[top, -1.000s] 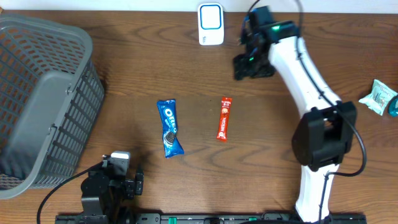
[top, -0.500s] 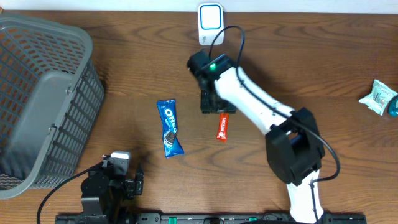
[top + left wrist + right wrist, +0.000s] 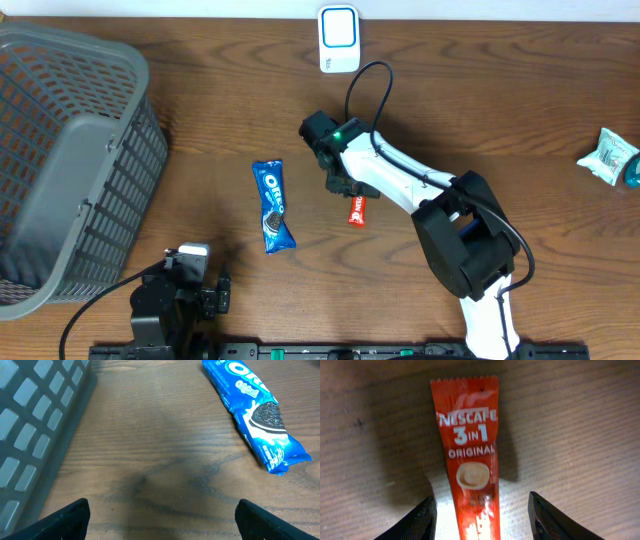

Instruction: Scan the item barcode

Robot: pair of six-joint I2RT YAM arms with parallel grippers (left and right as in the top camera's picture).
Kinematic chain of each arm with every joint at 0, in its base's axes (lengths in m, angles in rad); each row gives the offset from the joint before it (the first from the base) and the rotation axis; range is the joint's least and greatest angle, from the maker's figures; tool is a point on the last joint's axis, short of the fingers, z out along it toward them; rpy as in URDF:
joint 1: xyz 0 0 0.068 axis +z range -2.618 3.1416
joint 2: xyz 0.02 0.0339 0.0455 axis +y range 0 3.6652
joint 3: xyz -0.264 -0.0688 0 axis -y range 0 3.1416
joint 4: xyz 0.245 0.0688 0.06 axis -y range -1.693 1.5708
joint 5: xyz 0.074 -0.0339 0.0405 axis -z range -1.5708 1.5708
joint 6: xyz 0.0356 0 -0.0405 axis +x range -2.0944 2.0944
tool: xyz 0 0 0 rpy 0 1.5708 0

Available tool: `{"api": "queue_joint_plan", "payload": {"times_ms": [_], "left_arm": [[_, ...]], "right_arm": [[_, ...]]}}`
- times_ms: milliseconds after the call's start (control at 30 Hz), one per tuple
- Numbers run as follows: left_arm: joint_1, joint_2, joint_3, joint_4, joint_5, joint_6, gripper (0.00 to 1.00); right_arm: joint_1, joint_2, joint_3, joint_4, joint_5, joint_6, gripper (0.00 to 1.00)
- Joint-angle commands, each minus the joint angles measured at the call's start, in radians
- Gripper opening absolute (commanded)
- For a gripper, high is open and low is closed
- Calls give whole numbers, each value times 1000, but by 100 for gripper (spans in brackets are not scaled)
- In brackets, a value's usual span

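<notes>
Changed since a second ago: right claw (image 3: 345, 185), carried from beside the scanner (image 3: 339, 38) at the far edge to directly over the coffee sachet (image 3: 470, 445). Nothing else shifted.

Right claw: jaws apart, straddling the sachet, with a strip of bare surface (image 3: 580, 420) showing on each side. No grip yet.

Coffee sachet: red, lying flat near mid-surface, printed face up. No barcode visible.

Left claw (image 3: 165, 527): jaws wide apart, empty, parked low at the near edge, as before.

Surroundings: Oreo pack (image 3: 272, 205) left of the sachet and apart from it; grey basket (image 3: 70, 160) at far left; teal packet (image 3: 610, 155) at far right.

Progress, by judgement: early. Approach done; closing on the sachet, lifting, carrying to the scanner and presenting the barcode all remaining.
</notes>
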Motion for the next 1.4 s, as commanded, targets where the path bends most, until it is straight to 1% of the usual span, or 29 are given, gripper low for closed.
{"api": "queue_joint_plan", "payload": {"times_ms": [0, 200, 267, 333, 367, 400, 500, 667, 767, 800, 867, 900, 933, 1000, 1067, 1133, 1233, 1267, 1300, 1367], "left_arm": [[4, 0, -2, -2, 9, 9, 93], [4, 0, -2, -3, 9, 9, 93], [4, 0, -2, -3, 9, 9, 93], [4, 0, -2, -3, 9, 9, 93], [4, 0, -2, -3, 9, 9, 93], [4, 0, -2, -3, 9, 10, 93], [4, 0, -2, -3, 9, 10, 93], [4, 0, -2, -3, 9, 9, 93], [4, 0, -2, -3, 9, 9, 93], [4, 0, -2, -3, 9, 10, 93], [4, 0, -2, -3, 9, 9, 93], [4, 0, -2, -3, 9, 9, 93], [4, 0, -2, -2, 9, 9, 93], [4, 0, -2, -3, 9, 9, 93], [4, 0, -2, -3, 9, 9, 93], [4, 0, -2, -3, 9, 9, 93], [4, 0, -2, -3, 9, 9, 93], [4, 0, -2, -2, 9, 9, 93], [4, 0, -2, -3, 9, 9, 93], [4, 0, -2, -2, 9, 9, 93]], "right_arm": [[-8, -11, -15, 23, 28, 10, 54], [-8, 21, -16, 82, 29, -33, 54], [-8, 48, -16, 82, 29, -33, 52], [-8, 76, -16, 82, 33, -32, 46], [-8, 89, -16, 79, 39, -30, 37], [-8, 100, -16, 77, 41, -30, 31], [-8, 111, -16, 71, 44, -29, 1], [-8, 104, -5, 28, 74, -37, 1], [-9, 86, 32, -51, 50, -93, 1], [-10, 76, 49, -80, 16, -130, 1], [-19, 55, 84, -107, -142, -278, 1], [-29, 40, 100, -105, -301, -401, 1], [-37, 31, 107, -104, -401, -469, 1], [-66, 13, 114, -106, -729, -677, 1], [-96, 11, 114, -142, -987, -816, 1], [-132, 13, 108, -206, -1205, -989, 1], [-179, 14, 92, -281, -1372, -1241, 1], [-193, 14, 84, -290, -1399, -1318, 1], [-206, 14, 74, -289, -1401, -1357, 1], [-222, 14, 62, -280, -1397, -1376, 1]]}}
